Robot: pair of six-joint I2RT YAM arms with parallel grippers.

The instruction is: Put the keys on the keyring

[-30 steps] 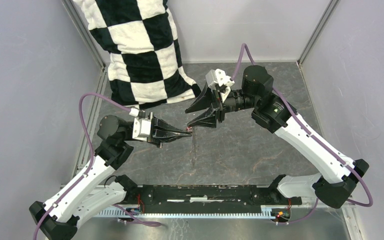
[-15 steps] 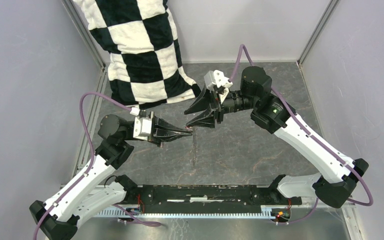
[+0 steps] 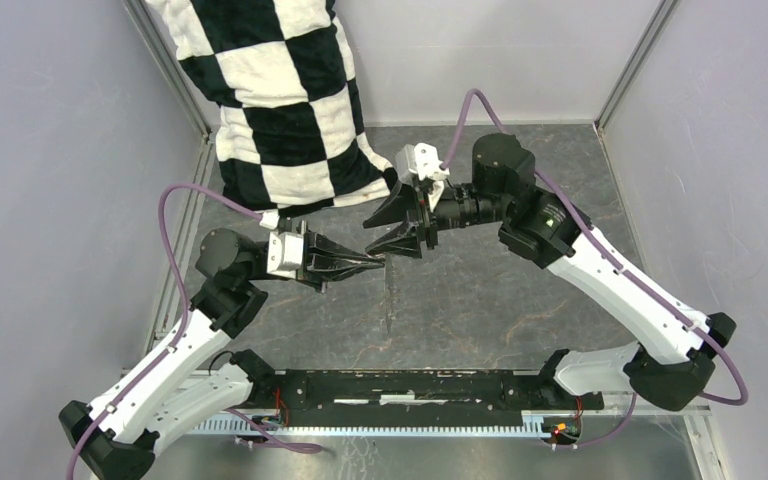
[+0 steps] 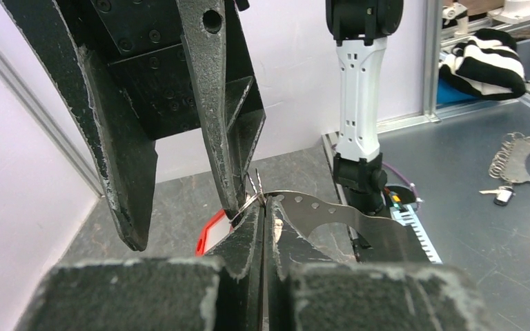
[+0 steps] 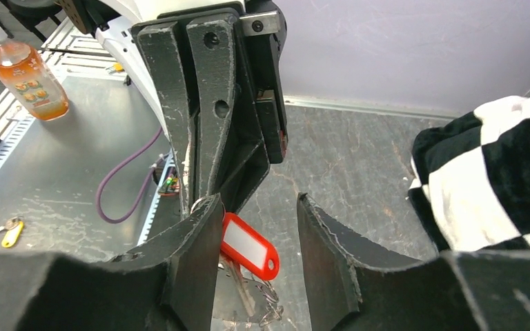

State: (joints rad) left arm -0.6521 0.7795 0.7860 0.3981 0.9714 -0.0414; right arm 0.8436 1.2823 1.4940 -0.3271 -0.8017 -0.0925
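We see the left gripper clenched on the thin grey metal keyring above the middle of the dark mottled table, the red plastic-headed key hanging at a slant just below it, facing the right gripper, which is parted and empty, one finger touching the ring.

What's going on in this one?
The left gripper is shut on a thin grey metal ring, holding it above the dark stone-patterned table. A red plastic key tag hangs just below its tips. The right gripper is open, one finger right beside those tips. Whether the tag is already on the ring is unclear.
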